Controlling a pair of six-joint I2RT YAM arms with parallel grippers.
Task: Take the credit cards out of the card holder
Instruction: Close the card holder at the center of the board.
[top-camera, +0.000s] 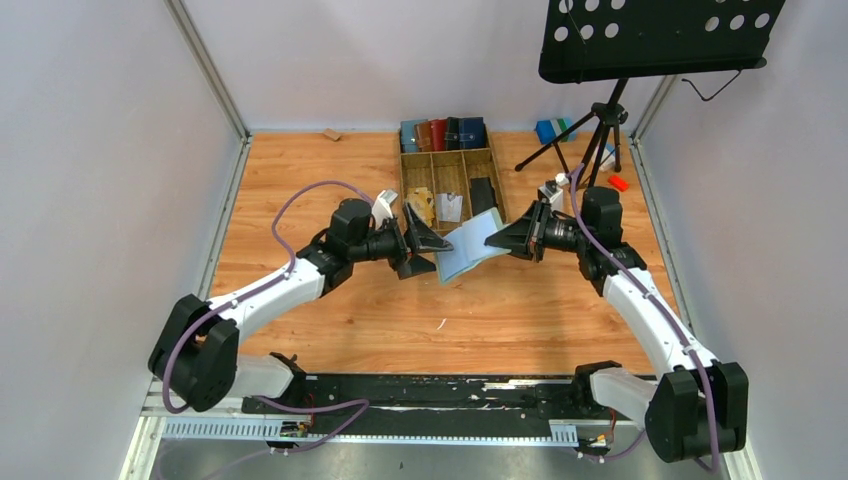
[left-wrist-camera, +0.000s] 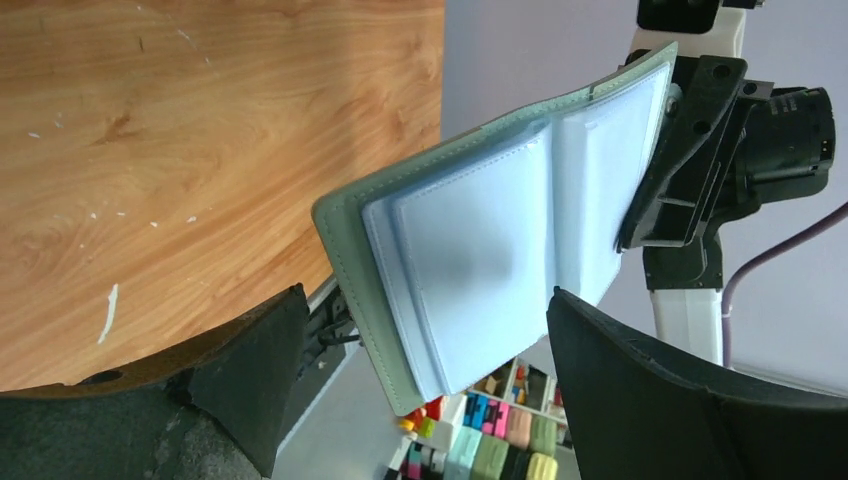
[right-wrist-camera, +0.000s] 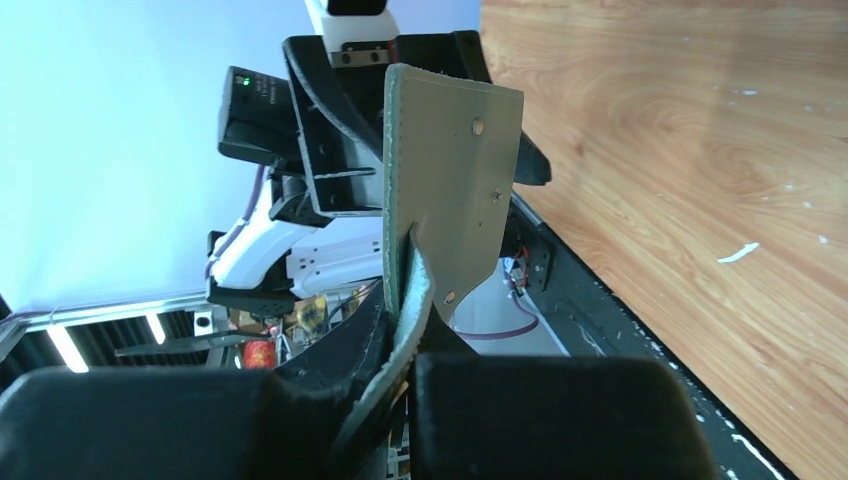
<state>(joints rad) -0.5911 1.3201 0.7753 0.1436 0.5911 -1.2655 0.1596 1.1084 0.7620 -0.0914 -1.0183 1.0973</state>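
Note:
The sage-green card holder (top-camera: 468, 250) hangs open above the table's middle, its pale blue plastic sleeves (left-wrist-camera: 480, 260) facing my left wrist camera. My right gripper (top-camera: 507, 236) is shut on its far cover; in the right wrist view the green cover (right-wrist-camera: 450, 190) rises from between the pinched fingers (right-wrist-camera: 410, 305). My left gripper (top-camera: 430, 255) stands open, its fingers (left-wrist-camera: 250, 370) wide on either side of the holder's lower corner and not touching it. A dark credit card (top-camera: 484, 196) lies in the right compartment of the wooden tray (top-camera: 402, 185).
The tray also holds a tan paper wad (top-camera: 422, 206) and a white slip (top-camera: 451, 207), with a row of wallets (top-camera: 445, 133) along its back. A music stand's tripod (top-camera: 598, 145) stands at back right. A white scrap (top-camera: 441, 323) lies on the table.

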